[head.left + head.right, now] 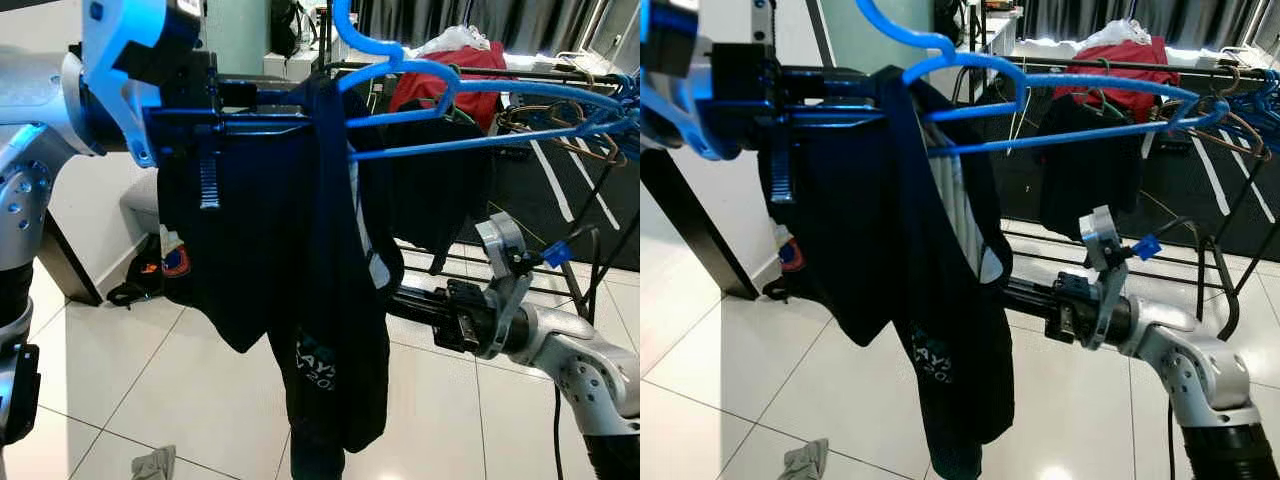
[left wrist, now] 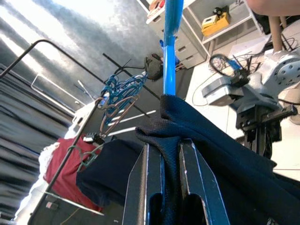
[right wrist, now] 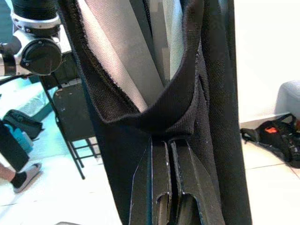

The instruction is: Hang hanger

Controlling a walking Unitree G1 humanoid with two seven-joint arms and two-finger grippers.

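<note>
A laundry corner of a lived-in room that doubles as a workspace: white floor tiles [image 1: 120, 370], a metal drying rack [image 1: 560, 75] hung with clothes and spare hangers [image 2: 119, 96], dark curtains [image 1: 1080, 20], and shelving [image 2: 206, 18] holding gear and cables.

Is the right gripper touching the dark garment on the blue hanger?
Touching. In the right wrist view the right gripper has its jaws closed together on a fold of the dark garment, no gap visible. The blue hanger carries it.
</note>
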